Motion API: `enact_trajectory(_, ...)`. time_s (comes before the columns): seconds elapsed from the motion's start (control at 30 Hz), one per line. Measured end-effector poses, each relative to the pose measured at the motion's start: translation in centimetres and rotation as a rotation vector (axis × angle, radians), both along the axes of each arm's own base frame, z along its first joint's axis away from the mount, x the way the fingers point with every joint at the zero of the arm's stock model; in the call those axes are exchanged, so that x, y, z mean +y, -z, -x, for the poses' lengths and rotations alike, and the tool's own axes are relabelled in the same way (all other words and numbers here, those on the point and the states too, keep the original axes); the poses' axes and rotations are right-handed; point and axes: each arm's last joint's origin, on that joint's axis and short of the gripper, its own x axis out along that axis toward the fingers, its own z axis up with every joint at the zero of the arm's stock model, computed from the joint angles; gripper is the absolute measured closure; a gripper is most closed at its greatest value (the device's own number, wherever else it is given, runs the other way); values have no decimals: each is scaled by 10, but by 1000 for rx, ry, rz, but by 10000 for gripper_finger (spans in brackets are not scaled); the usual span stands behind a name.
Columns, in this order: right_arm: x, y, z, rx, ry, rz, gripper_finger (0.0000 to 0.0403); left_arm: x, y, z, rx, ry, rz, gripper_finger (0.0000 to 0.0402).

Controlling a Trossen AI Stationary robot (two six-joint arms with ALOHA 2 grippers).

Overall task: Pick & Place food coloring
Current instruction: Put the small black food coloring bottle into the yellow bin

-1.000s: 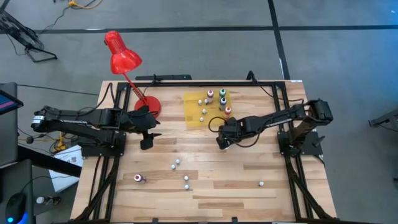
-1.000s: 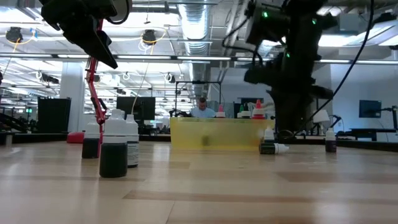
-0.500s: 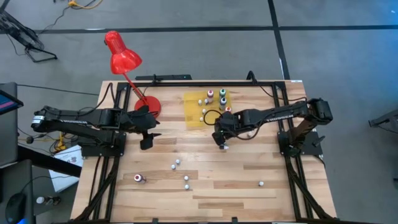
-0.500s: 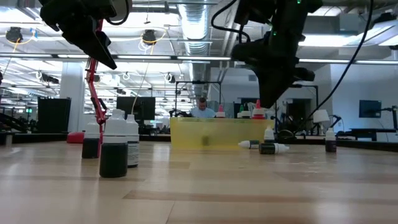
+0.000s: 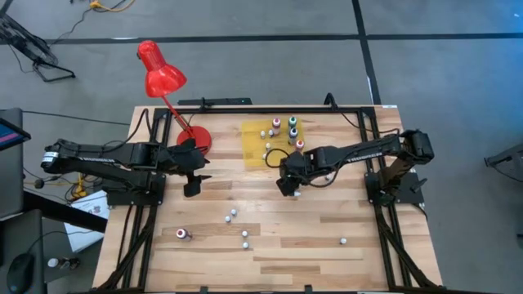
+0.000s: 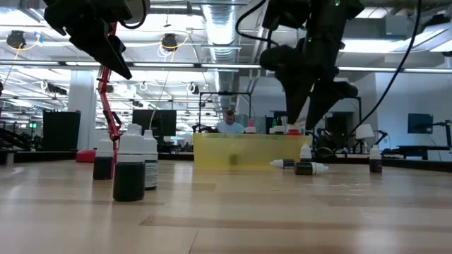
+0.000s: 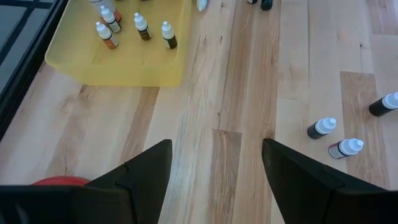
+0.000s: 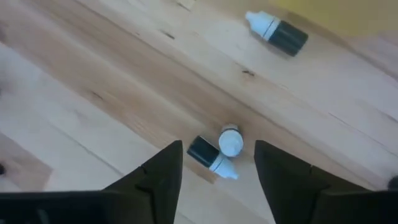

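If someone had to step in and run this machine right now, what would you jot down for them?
Right gripper: open, empty, hovering over two small bottles near the yellow mat; one stands, one lies on its side.
Left gripper: open, empty, waiting beside the red lamp.
Done: several food coloring bottles stand on the mat.
Left: the two bottles under the right gripper, a dark bottle lying on the wood by the mat's edge, and the loose bottles scattered over the front of the table.
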Motion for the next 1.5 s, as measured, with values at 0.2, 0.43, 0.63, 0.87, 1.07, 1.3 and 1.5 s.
enact_trajectory(0.2, 2, 13, -2, 51, -12, 1, 218, 0, 0, 0, 0, 1, 0, 159)
enact_trajectory(0.43, 2, 26, -10, 70, -30, 6, 239, 0, 0, 0, 2, 1, 1, 159)
enact_trajectory(0.63, 3, 35, -10, 111, -44, -14, 247, 0, 0, 0, -7, 1, 1, 159)
enact_trajectory(0.87, 3, 38, -11, 116, -44, -18, 263, 0, 0, 0, -7, 1, 1, 159)
enact_trajectory(1.07, 3, 38, -11, 119, -44, -18, 300, 0, 0, 0, -6, 1, 1, 159)
enact_trajectory(1.3, 3, 38, -11, 118, -44, -18, 349, 0, 0, 0, -6, 1, 1, 159)
enact_trajectory(1.5, 3, 38, -11, 115, -44, -18, 368, 0, 0, 0, -6, 1, 1, 159)
